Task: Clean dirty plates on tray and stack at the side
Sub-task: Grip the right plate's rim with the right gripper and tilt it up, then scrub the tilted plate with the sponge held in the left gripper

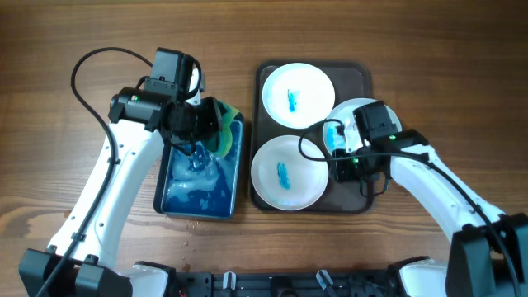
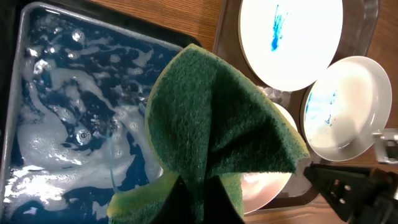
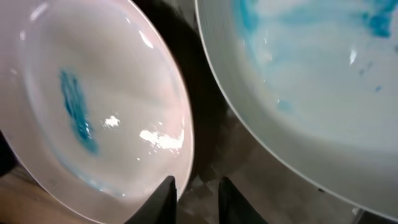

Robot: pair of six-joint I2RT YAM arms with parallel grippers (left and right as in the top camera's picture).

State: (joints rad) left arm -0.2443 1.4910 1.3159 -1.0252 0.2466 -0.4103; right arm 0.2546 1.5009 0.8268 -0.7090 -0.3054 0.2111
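Three white plates lie on the dark brown tray (image 1: 360, 73), each with turquoise smears. One is at the back (image 1: 297, 95), one at the front (image 1: 287, 173), and one (image 1: 356, 122) leans over the tray's right side. My right gripper (image 1: 337, 158) sits low between the front plate (image 3: 93, 112) and the right plate (image 3: 311, 74). Its jaws (image 3: 198, 180) stand slightly open with only bare tray between them, the left finger at the front plate's rim. My left gripper (image 2: 197, 177) is shut on a folded green sponge (image 2: 217, 118) above the basin.
A black basin (image 1: 162, 202) of foamy blue water (image 2: 68, 112) stands left of the tray. Bare wooden table (image 1: 429, 58) surrounds both. The left arm's black cable (image 1: 82, 70) loops at the back left.
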